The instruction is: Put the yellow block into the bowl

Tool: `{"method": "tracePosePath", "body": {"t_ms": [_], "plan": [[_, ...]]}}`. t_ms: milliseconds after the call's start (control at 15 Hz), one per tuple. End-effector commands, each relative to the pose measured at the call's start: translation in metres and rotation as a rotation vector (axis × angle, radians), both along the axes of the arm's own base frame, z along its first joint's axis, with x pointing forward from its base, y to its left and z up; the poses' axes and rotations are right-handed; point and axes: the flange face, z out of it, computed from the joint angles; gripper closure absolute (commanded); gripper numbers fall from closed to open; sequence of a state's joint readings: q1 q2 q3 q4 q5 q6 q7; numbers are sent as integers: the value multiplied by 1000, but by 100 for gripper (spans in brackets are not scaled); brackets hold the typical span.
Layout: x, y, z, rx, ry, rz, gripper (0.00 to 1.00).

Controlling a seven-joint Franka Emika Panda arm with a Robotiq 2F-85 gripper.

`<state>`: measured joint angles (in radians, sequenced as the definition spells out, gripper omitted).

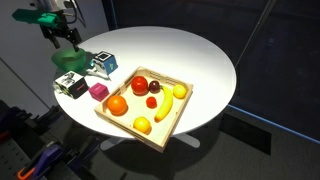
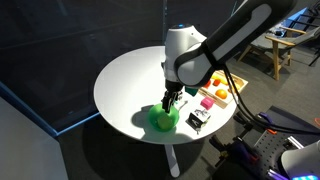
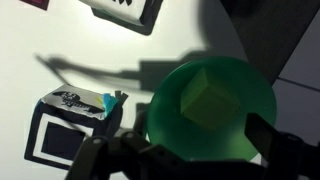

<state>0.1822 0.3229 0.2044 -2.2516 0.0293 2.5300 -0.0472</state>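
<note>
The yellow block [image 3: 208, 95], a pale yellow-green cube, lies inside the round green bowl [image 3: 160, 115] in the wrist view. My gripper [image 3: 185, 150] is open just above the bowl, with a finger on either side of it and nothing between them. In both exterior views the gripper [image 1: 66, 42] [image 2: 170, 100] hangs right over the bowl [image 1: 72, 60] [image 2: 163, 121], which sits near the edge of the white round table [image 1: 190, 50]. The block is hidden in only the first exterior view.
Next to the bowl stand two black-and-white boxes [image 1: 70, 86] [image 1: 101, 64] and a magenta-pink cube [image 1: 98, 91]. A flat wooden tray [image 1: 170, 120] with red, orange and yellow fruits lies at the table's edge. Both boxes lie beside the bowl in the wrist view.
</note>
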Motion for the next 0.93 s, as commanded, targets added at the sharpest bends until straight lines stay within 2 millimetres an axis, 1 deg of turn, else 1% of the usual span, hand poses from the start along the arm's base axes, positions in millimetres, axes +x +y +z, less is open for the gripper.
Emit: {"method": "tracePosePath", "body": {"t_ms": [0, 333, 533, 667, 867], "plan": [[7, -14, 5, 0, 1, -41, 0], [13, -51, 12, -31, 7, -180, 0], [18, -74, 19, -47, -2, -257, 0], [19, -87, 27, -60, -18, -302, 0], [20, -100, 42, -70, -40, -369, 0]]}}
